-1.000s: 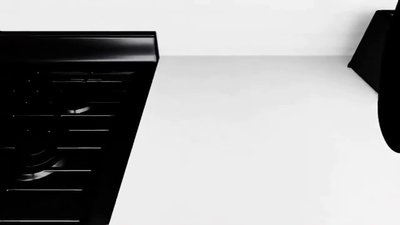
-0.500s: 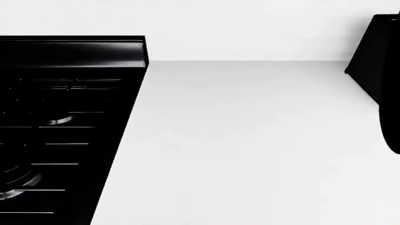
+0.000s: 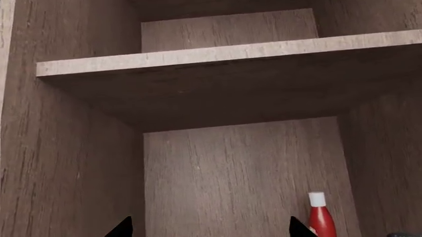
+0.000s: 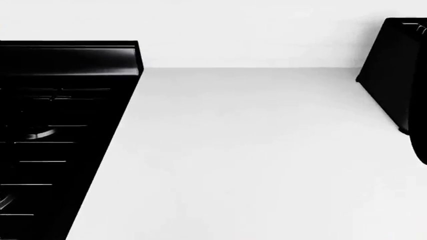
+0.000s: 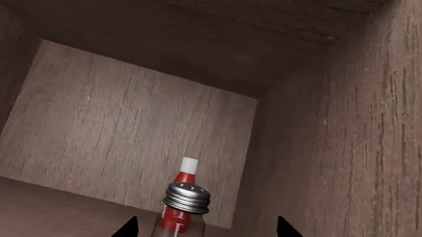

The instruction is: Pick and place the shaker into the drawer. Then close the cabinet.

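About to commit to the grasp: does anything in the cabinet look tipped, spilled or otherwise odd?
Nothing stands out. In the right wrist view the shaker stands upright, silver cap on, with the red bottle upright behind it. No spill shows on the wooden shelf or the cabinet walls.

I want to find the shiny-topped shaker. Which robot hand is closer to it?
Right. The shaker sits ahead of the right gripper fingertips. The left gripper only faces the red bottle; the shaker's cap just shows at the edge of its view.

Shaker [image 5: 185, 207]: clear glass body, ribbed silver perforated cap, upright inside wood-grain cabinet compartment near its rear corner. Only the top shows. Drawer not visible.
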### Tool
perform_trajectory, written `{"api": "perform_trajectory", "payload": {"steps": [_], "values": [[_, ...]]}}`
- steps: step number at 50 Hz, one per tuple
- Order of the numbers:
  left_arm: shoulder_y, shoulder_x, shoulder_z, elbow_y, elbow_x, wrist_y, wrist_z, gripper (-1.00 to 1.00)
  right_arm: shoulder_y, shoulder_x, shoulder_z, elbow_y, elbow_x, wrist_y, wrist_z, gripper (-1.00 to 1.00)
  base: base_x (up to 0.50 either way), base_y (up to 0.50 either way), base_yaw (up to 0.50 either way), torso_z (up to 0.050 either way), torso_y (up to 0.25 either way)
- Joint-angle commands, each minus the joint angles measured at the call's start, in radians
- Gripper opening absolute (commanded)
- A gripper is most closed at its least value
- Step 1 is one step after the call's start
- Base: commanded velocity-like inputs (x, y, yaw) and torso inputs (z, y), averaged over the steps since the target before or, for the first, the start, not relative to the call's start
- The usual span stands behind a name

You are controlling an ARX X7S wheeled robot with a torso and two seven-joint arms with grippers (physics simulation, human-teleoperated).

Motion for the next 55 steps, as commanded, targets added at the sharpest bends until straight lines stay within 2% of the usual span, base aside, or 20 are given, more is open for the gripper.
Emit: {"api": "perform_trajectory", "payload": {"steps": [1, 19, 29, 33, 37, 41, 55], "values": [[0.000, 0.000, -0.004, -0.003, 0.014, -0.002, 0.007, 1.00, 0.000, 0.002, -0.009, -0.003, 0.005, -0.001, 0.000, 1.00, 0.11, 0.00, 0.00, 0.000, 0.000], [0.000, 0.000, -0.012, 0.002, 0.025, -0.009, 0.009, 1.00, -0.001, 0.009, -0.011, -0.019, 0.014, 0.008, 0.005, 1.00, 0.19, 0.00, 0.00, 0.000, 0.000], [0.000, 0.000, -0.034, -0.004, 0.015, -0.024, 0.018, 1.00, -0.006, 0.017, -0.010, -0.039, 0.022, 0.014, 0.003, 1.00, 0.01, 0.00, 0.00, 0.000, 0.000], [0.000, 0.000, -0.088, -0.009, -0.002, -0.084, -0.020, 1.00, -0.004, 0.014, -0.018, -0.030, 0.020, 0.028, 0.009, 1.00, 0.00, 0.00, 0.00, 0.000, 0.000], [0.000, 0.000, -0.159, -0.006, -0.034, -0.214, -0.050, 1.00, -0.008, 0.016, -0.016, -0.036, 0.023, 0.052, 0.016, 1.00, 0.00, 0.00, 0.00, 0.000, 0.000], [0.000, 0.000, -0.194, -0.008, 0.011, -0.314, -0.063, 1.00, -0.014, 0.017, -0.016, -0.030, 0.024, 0.060, 0.021, 1.00, 0.00, 0.00, 0.00, 0.000, 0.000], [0.000, 0.000, -0.231, 0.023, 0.153, -0.359, -0.043, 1.00, -0.031, 0.018, -0.023, -0.026, 0.027, 0.065, 0.030, 1.00, 0.00, 0.00, 0.00, 0.000, 0.000]]}}
